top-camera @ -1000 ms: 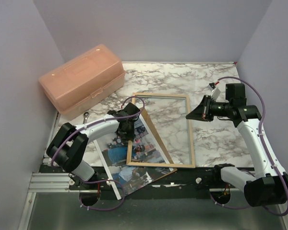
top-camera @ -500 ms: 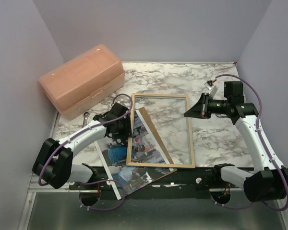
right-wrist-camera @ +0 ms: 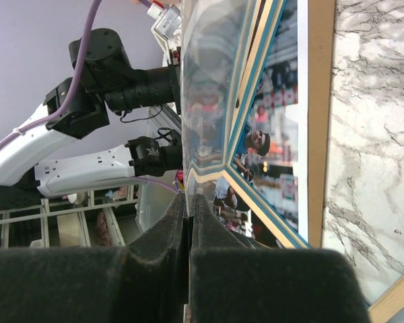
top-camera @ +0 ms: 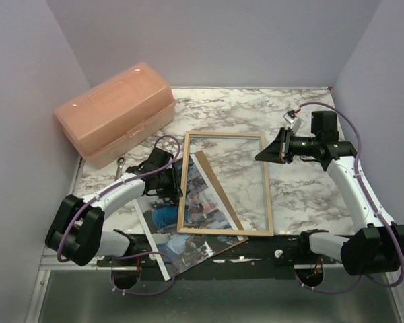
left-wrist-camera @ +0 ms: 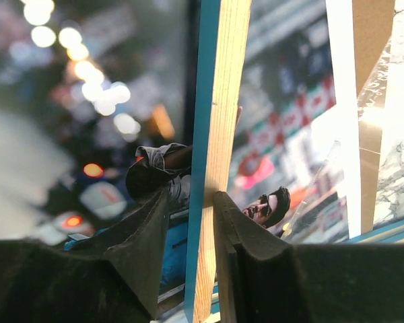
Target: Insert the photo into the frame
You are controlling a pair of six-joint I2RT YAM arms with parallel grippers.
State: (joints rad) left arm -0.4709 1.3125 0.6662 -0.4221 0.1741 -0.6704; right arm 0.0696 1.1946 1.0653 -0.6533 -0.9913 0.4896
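The frame lies pale wood side up in the middle of the table. Under its left half, sticking out at the near left, is the photo. My left gripper straddles the frame's left rail. Its right finger touches the wood and a gap shows on the blue side, so it is open. The photo lies behind the rail. My right gripper is high above the frame's right side. It is shut on the thin edge of the frame's clear pane.
A salmon plastic toolbox stands at the back left, with a small wrench in front of it. A brown backing board lies slanted under the frame, beneath the photo. Grey walls close in on both sides.
My left gripper shifted slightly at the frame's left rail, opened a little, then began to close around the rail. The left elbow swung outward. My right gripper crept left, still shut.
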